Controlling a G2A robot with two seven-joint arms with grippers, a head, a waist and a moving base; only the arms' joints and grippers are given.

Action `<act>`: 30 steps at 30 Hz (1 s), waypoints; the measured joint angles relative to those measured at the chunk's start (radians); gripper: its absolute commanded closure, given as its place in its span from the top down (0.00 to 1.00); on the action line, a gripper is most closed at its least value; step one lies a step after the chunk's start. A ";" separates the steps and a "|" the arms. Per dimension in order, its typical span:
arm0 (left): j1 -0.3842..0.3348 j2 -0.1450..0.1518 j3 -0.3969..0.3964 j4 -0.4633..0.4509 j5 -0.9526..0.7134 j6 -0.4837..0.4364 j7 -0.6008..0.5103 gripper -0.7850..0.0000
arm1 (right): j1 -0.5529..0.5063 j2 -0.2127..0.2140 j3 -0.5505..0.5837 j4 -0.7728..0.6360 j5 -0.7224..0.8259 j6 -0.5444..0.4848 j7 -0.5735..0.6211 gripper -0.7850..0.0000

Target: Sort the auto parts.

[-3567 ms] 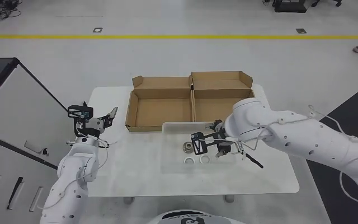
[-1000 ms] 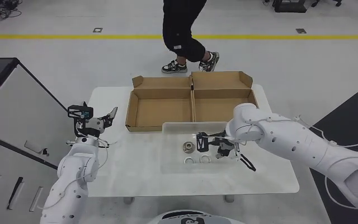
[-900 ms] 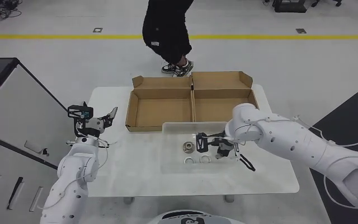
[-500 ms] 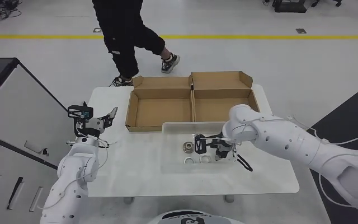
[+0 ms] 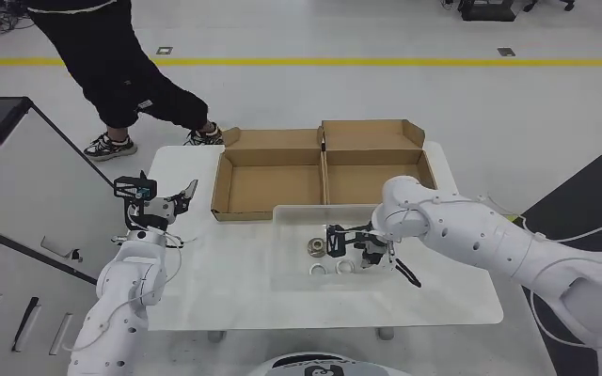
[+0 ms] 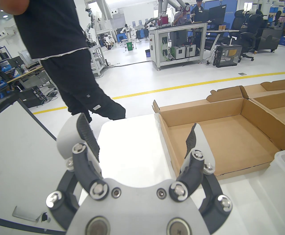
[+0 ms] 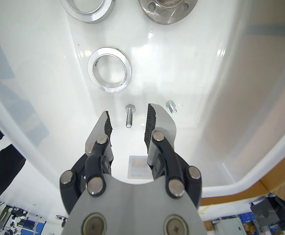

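Steel bolt: the long bolt (image 7: pixel 129 117) lies flat on the floor of the clear plastic bin (image 7: pixel 224 106), in the gap between the fingers of the right hand (image 7: pixel 128 110).
Long axis: the shank runs along the fingers' own length, head pointing away from the wrist, so the pads would close across the shank rather than end to end.
Right hand: partly open, with a gap comfortably wider than the bolt, and holding nothing.
Height: the wrist view makes it hard to tell whether the fingertips are at the bin floor or a little above it; a short descent probably remains.
Neighbours: a short bolt (image 7: pixel 171 107) sits just outside one finger. A metal ring (image 7: pixel 109 69) lies beyond the bolt head, apart from it. A second ring (image 7: pixel 88 11) and a flanged hub (image 7: pixel 168 10) lie farther on.
Left hand: the left hand (image 6: pixel 138 122) is wide open and empty at the edge of the table (image 5: pixel 235 277), near the left cardboard box (image 5: pixel 268 188) and well apart from the bin.
Nearer arm: the right, by far.
Coming move: judged to be a close on the shank, with the short bolt the part most likely to get nudged.
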 measured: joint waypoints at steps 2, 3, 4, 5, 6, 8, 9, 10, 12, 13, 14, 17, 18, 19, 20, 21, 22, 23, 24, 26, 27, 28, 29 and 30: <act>0.000 0.000 0.000 0.000 0.000 0.000 0.000 1.00 | -0.001 0.000 0.000 0.003 0.001 0.002 0.002 0.43; 0.000 0.000 0.000 0.000 0.000 0.000 0.000 1.00 | -0.001 0.000 0.000 0.004 0.002 0.003 0.003 0.43; 0.000 0.000 0.000 0.000 0.000 0.000 0.000 1.00 | -0.002 0.000 0.000 0.005 0.003 0.004 0.004 0.43; 0.000 0.000 0.000 0.000 0.000 0.000 0.000 1.00 | -0.003 0.000 0.000 0.006 0.004 0.004 0.004 0.43; 0.000 0.000 0.000 0.000 0.000 0.000 0.000 1.00 | -0.003 0.000 0.000 0.007 0.004 0.005 0.005 0.43; 0.000 0.000 0.000 0.000 0.000 0.000 0.000 1.00 | -0.004 0.000 0.000 0.007 0.005 0.005 0.005 0.42; 0.000 0.000 0.000 0.000 0.000 0.000 0.000 1.00 | -0.004 0.000 0.000 0.008 0.006 0.005 0.005 0.42; 0.000 0.000 0.000 0.000 0.000 0.000 0.000 1.00 | -0.004 0.000 0.000 0.008 0.007 0.005 0.005 0.42; 0.000 0.000 0.000 0.000 0.000 0.000 0.000 1.00 | -0.005 -0.001 0.000 0.010 0.007 0.004 0.004 0.41; 0.000 0.000 0.000 0.000 0.000 0.000 0.000 1.00 | -0.006 -0.001 0.000 0.012 0.007 0.004 0.004 0.41; 0.000 0.000 0.000 0.000 0.000 0.000 0.000 1.00 | -0.006 -0.002 0.000 0.013 0.007 0.004 0.004 0.40; 0.000 0.000 0.000 0.000 0.000 0.000 0.000 1.00 | -0.009 -0.004 0.000 0.019 0.005 0.004 0.004 0.40; 0.000 0.000 0.000 0.000 0.000 0.000 0.000 1.00 | -0.010 -0.005 0.000 0.021 0.004 0.003 0.004 0.40; 0.000 0.000 0.000 0.000 0.000 0.000 0.000 1.00 | -0.011 -0.006 0.000 0.023 0.004 0.003 0.003 0.39; 0.000 0.000 0.000 0.000 0.000 0.000 0.000 1.00 | -0.011 -0.007 0.000 0.025 0.004 0.004 0.004 0.39; 0.000 0.000 0.000 0.000 0.000 0.000 0.000 1.00 | -0.012 -0.007 0.000 0.026 0.004 0.004 0.004 0.39; 0.000 0.000 0.000 0.000 0.000 0.000 0.000 1.00 | -0.013 -0.009 0.000 0.028 0.004 0.005 0.005 0.38; 0.000 0.000 0.000 0.000 0.000 0.000 0.000 1.00 | -0.014 -0.009 0.000 0.030 0.003 0.005 0.005 0.37; 0.000 0.000 0.000 0.000 0.000 0.000 0.000 1.00 | -0.015 -0.010 0.000 0.032 0.003 0.006 0.006 0.36; 0.000 0.000 0.000 0.000 0.000 0.000 0.000 1.00 | -0.016 -0.013 0.000 0.037 0.002 0.006 0.006 0.35; 0.000 0.000 0.000 0.000 0.000 0.000 0.000 1.00 | -0.016 -0.014 0.000 0.038 0.002 0.006 0.006 0.33; 0.000 0.000 0.000 0.000 0.000 0.000 0.000 1.00 | -0.017 -0.015 0.000 0.040 0.002 0.006 0.006 0.30; 0.000 0.000 0.000 0.000 0.000 0.000 0.000 1.00 | -0.017 -0.016 0.000 0.041 0.002 0.006 0.006 0.27; 0.000 0.000 0.000 0.000 0.000 0.000 0.000 1.00 | -0.018 -0.017 0.000 0.042 0.002 0.005 0.006 0.23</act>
